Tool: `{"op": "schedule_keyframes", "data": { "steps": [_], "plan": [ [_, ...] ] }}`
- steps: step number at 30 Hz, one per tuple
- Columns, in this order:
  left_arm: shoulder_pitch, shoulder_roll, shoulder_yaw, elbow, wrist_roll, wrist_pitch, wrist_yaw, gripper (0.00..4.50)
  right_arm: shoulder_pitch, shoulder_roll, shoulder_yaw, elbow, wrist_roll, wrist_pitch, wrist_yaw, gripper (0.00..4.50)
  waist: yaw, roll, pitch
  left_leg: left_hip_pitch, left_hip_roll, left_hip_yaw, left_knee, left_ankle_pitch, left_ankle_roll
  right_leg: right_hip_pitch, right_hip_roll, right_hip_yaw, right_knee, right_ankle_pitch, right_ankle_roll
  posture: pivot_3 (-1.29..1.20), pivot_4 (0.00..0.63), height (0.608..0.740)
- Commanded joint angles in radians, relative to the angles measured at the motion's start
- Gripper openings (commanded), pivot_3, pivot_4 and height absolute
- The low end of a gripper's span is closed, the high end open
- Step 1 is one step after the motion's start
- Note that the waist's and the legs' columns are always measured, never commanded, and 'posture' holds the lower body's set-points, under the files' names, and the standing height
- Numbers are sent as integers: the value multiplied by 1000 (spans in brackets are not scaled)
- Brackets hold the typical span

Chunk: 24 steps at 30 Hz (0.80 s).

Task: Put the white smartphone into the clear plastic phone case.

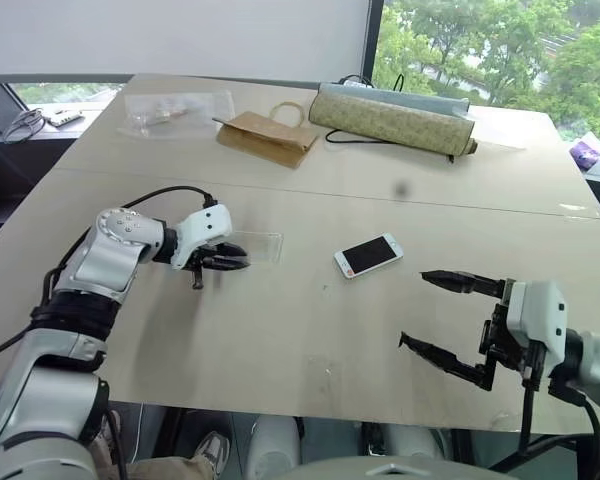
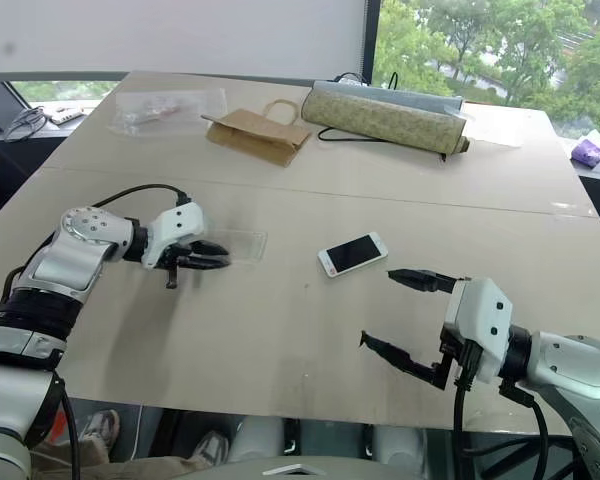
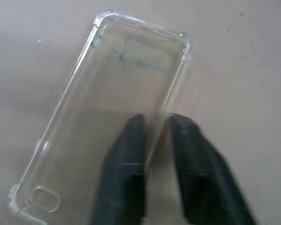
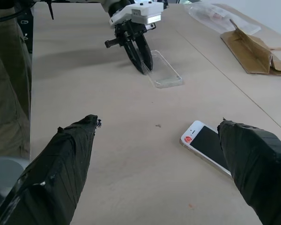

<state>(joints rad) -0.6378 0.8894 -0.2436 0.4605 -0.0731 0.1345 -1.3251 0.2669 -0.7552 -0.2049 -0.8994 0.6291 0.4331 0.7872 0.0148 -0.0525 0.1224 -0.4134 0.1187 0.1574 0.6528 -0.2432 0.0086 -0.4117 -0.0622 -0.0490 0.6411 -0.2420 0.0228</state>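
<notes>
The clear plastic phone case point(image 1: 263, 246) lies flat on the pale table, left of centre. My left gripper point(image 1: 236, 262) is closing on its long side wall; the left wrist view shows one finger point(image 3: 126, 159) inside the shell and the other outside it. The white smartphone point(image 1: 368, 256) lies screen up near the middle of the table, to the right of the case and apart from it. My right gripper point(image 1: 412, 307) hangs open and empty near the table's front edge, to the right of and nearer than the phone point(image 4: 207, 146).
At the back of the table lie a crinkled clear bag point(image 1: 175, 110), a brown paper bag point(image 1: 265, 135) and a long rolled pouch point(image 1: 390, 118) with a black cable. The table's front edge point(image 1: 310, 410) runs just below both arms.
</notes>
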Motion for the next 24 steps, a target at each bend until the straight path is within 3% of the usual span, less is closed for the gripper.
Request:
{"op": "schedule_keyframes", "data": {
  "steps": [1,5,10,14,24],
  "plan": [
    [6,-12,-28,68,55,-25,-17,92,5,-2,-11,-49,21,8,-28,4500,0,1,-1,0,0,0,0,0,0,0,0,0,0,0,0,0,150,740],
    [15,-16,1,30,15,-26,-58,92,10,1,-1,-61,20,15,-48,4500,0,1,-4,1,0,-1,1,0,0,1,0,0,1,0,0,0,150,740],
    [126,4,43,-326,-150,142,-159,92,19,-1,-4,-63,15,17,-56,4500,-2,2,-3,-1,-1,-2,1,-1,1,0,0,1,0,-1,1,0,150,740],
    [202,-8,21,-516,-159,215,-133,92,27,-1,7,-64,3,12,-60,4500,3,2,-3,-2,-2,-4,2,1,-2,0,0,0,0,-2,3,0,150,740],
    [144,-88,-97,-499,-14,140,-52,92,67,-1,6,-75,-19,1,-59,4500,4,2,-3,-3,-7,-12,3,-1,3,3,0,1,1,-2,3,0,150,740]
  ]
}}
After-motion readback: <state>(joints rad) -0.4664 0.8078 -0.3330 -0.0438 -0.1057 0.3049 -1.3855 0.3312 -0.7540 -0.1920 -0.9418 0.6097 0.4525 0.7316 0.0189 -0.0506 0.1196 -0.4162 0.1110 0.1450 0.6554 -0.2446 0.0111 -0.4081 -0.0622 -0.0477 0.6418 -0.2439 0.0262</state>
